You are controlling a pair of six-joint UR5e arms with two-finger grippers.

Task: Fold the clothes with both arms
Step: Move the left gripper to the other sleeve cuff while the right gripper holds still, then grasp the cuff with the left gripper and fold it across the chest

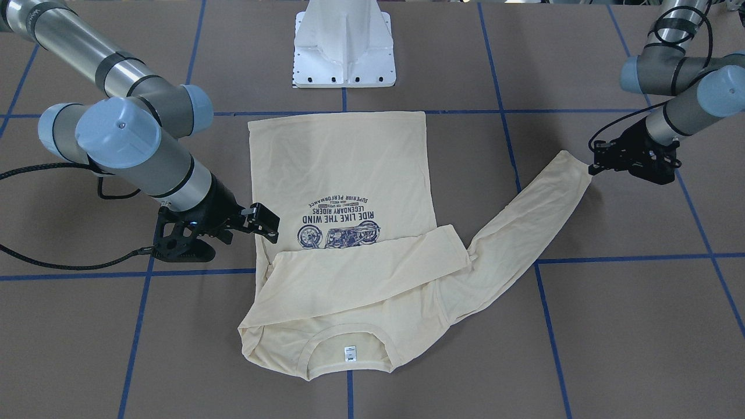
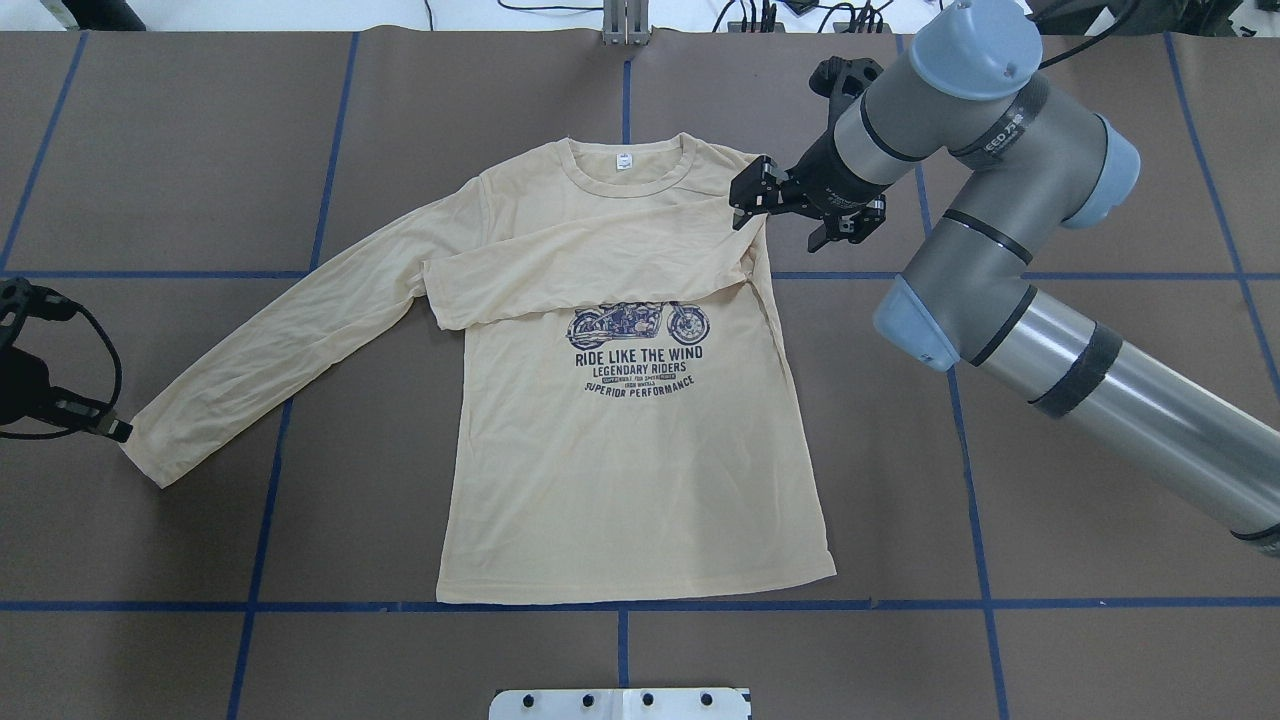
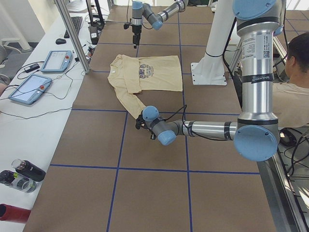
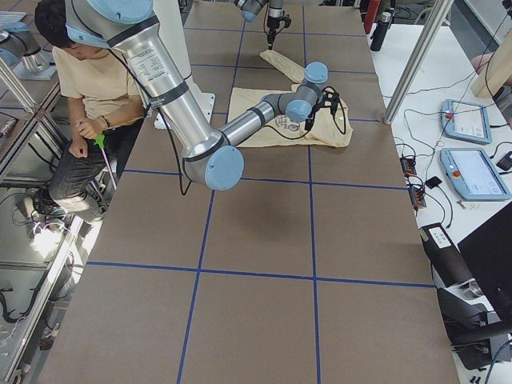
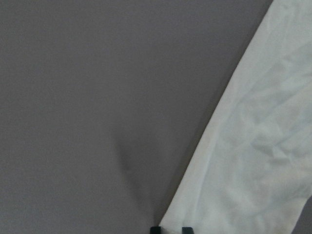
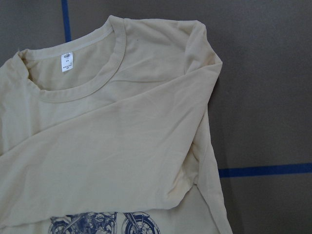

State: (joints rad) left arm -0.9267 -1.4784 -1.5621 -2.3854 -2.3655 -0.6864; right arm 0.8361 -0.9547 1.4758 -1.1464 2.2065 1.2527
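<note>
We call it barely started: the long-sleeved shirt lies flat, hem toward the white pedestal base, one sleeve folded across, other sleeve unfolded, body untouched; right gripper gapes empty, left gripper at the cuff, grip unclear.

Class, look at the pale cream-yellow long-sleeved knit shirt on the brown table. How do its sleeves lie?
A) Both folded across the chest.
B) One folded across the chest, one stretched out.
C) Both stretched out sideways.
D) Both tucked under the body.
B: one sleeve lies folded across the chest at the top of the navy motorcycle print, the other sleeve stretches out toward the left gripper.
</note>
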